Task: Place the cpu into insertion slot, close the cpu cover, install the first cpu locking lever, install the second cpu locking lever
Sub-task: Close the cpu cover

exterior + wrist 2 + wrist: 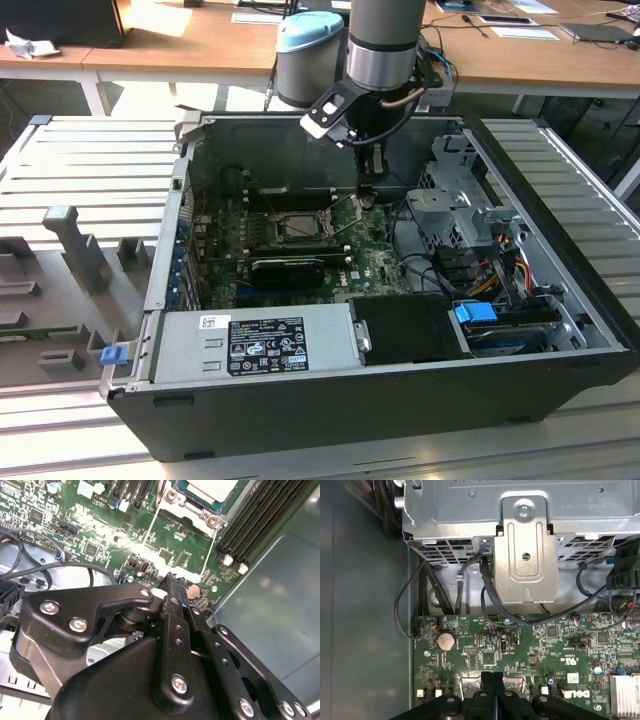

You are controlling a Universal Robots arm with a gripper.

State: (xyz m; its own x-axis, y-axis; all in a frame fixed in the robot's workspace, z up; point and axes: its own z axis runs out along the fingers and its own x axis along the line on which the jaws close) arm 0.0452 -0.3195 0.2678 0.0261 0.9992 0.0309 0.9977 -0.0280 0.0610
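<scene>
Second wrist view shows the matte black hand (174,581), pinched together, over the green motherboard (175,540) near the flat silver cpu (212,486).

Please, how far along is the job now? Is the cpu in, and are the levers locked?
Looks done so far: the cpu lies in the insertion slot, and the cpu cover seems down around it. Now: the empty hand, shut, sits low beside the slot, close to a thin locking lever. Left: I cannot tell that either lever is latched.
</scene>
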